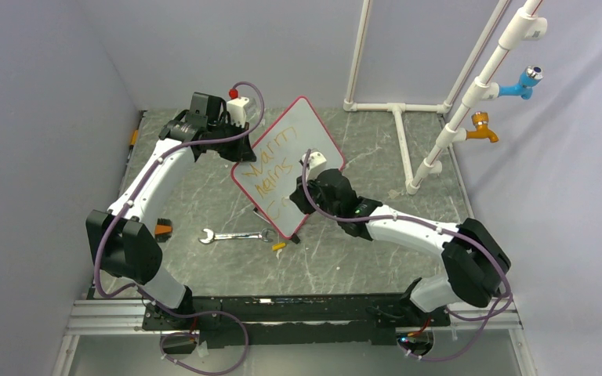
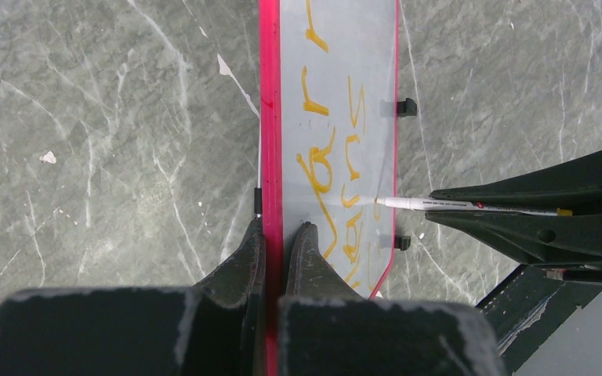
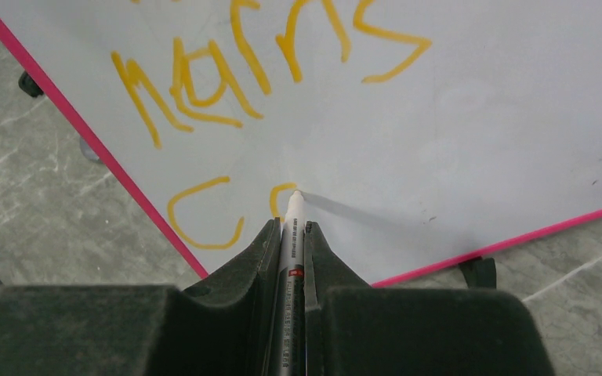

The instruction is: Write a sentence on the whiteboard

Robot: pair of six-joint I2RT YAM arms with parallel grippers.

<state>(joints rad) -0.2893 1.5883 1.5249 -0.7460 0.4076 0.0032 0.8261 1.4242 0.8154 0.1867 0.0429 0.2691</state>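
Observation:
The whiteboard point(image 1: 298, 137) stands tilted up off the table, white with a pink rim and yellow handwriting in three lines. My left gripper point(image 1: 241, 133) is shut on its upper left edge; in the left wrist view the fingers point(image 2: 282, 229) pinch the pink rim point(image 2: 270, 117). My right gripper point(image 3: 291, 227) is shut on a white marker point(image 3: 291, 213). The marker's tip touches the whiteboard point(image 3: 478, 117) just right of a yellow "C" on the lowest line. From the left wrist the marker point(image 2: 455, 205) meets the board face from the right.
A silver wrench point(image 1: 235, 235) and a small yellow cap point(image 1: 279, 246) lie on the grey table in front of the board. An orange-and-black object point(image 1: 163, 229) sits by the left arm. White pipes point(image 1: 407, 141) with a blue tap point(image 1: 524, 82) and an orange tap point(image 1: 482, 129) stand at the back right.

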